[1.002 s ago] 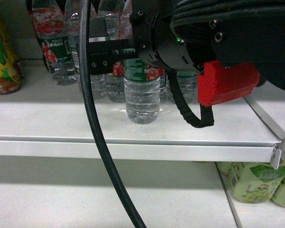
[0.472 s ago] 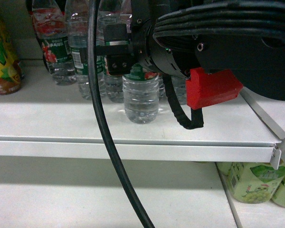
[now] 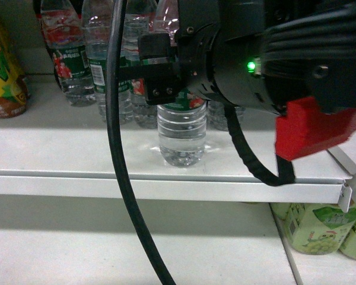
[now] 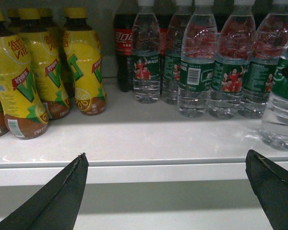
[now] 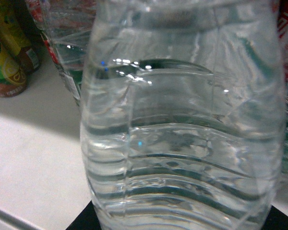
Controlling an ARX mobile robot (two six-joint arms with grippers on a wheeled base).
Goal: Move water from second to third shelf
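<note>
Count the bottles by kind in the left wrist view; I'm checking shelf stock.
Water bottles: 6, including the front water bottle at the right edge
Yellow drink bottles: at least 6, some partly hidden or cut off
Cola bottles: at least 2
Total: at least 14

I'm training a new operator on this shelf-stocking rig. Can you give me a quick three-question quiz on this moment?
1. True or false: the left hand is holding a bottle.
2. The nearest water bottle is: A lying on its side; B upright, in front of the other water bottles; C among the green bottles below.
3. Fill in: the drink bottles left of the cola bottles have ___ caps.

Key: 1 false, it is open and empty; 2 B; 3 yellow.
</note>
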